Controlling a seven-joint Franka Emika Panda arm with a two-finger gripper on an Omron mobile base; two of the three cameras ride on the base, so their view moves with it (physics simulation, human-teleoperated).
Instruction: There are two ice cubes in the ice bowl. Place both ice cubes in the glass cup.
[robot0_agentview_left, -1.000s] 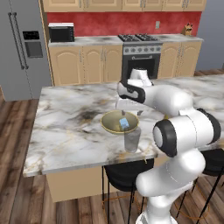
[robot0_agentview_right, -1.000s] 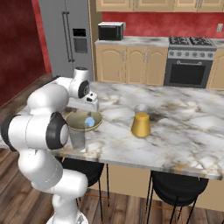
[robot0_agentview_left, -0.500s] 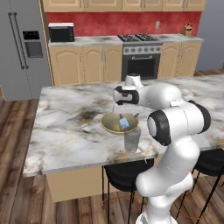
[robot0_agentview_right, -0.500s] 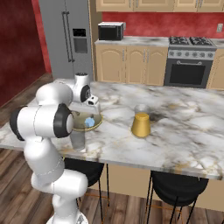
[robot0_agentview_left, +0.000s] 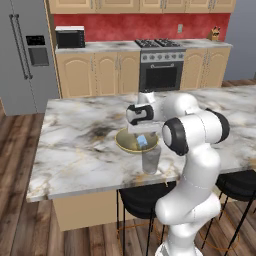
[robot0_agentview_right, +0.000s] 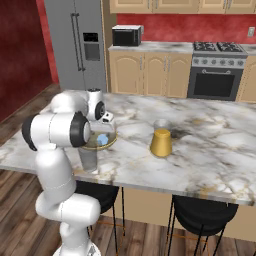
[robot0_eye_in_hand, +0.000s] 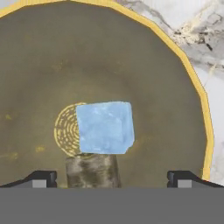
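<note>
the pincer hangs low inside the ice bowl, its two dark tips spread wide with nothing between them. against the pictures from a second back, the arm has folded in and swung the hand from above the bowl's far side down over its middle, so the approach to a cube looks nearly done and the closing step seems next. one pale-blue ice cube lies on the bowl's floor, partly over the ring pattern at the centre, just ahead of the tips and roughly centred between them, perhaps a shade toward the left tip as the hand camera sees it; it is not yet touched. i can make out a single cube in the bowl here; whether the second sits in the glass cup cannot be told, the glass being too small and clear in the base views. that cup stands on the marble tabletop just beside the bowl's near rim, toward the robot, so the carry should be short. a glass of orange liquid stands well apart to the right and is no part of the job.
</note>
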